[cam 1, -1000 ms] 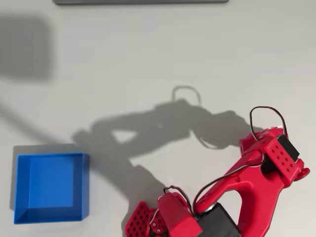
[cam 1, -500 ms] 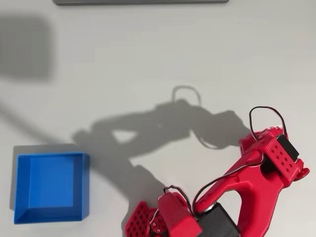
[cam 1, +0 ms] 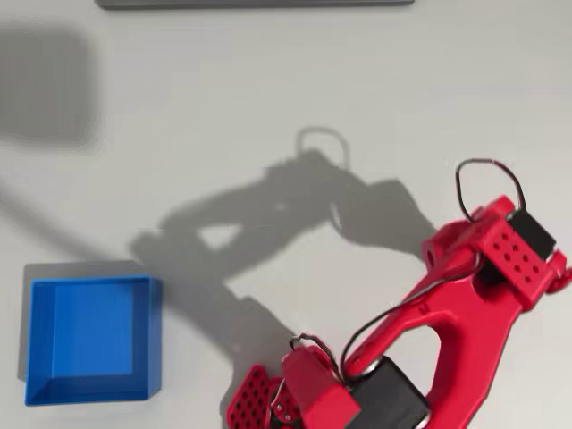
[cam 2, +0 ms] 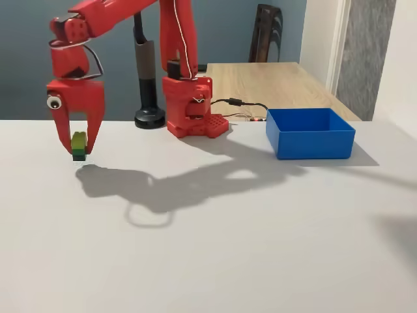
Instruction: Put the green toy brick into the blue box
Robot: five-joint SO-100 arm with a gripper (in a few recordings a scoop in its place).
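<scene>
In the fixed view my red gripper (cam 2: 79,152) hangs at the left, fingers pointing down and shut on the green toy brick (cam 2: 79,145). The brick hovers just above the white table, with its shadow underneath. The blue box (cam 2: 309,143) stands open and empty far to the right, near the arm's base. From overhead, the blue box (cam 1: 89,338) lies at the lower left and the red arm (cam 1: 447,308) reaches to the right. Its wrist covers the brick there.
The arm's red base (cam 2: 194,120) stands at the table's back, with a black post (cam 2: 148,98) beside it and cables (cam 2: 241,107) trailing toward the box. A wooden table (cam 2: 273,78) lies behind. A grey bar (cam 1: 255,4) runs along the overhead view's top edge.
In the overhead view the wrist has shifted slightly right and up, and the arm's shadow has moved up the picture. The blue box has not moved.
</scene>
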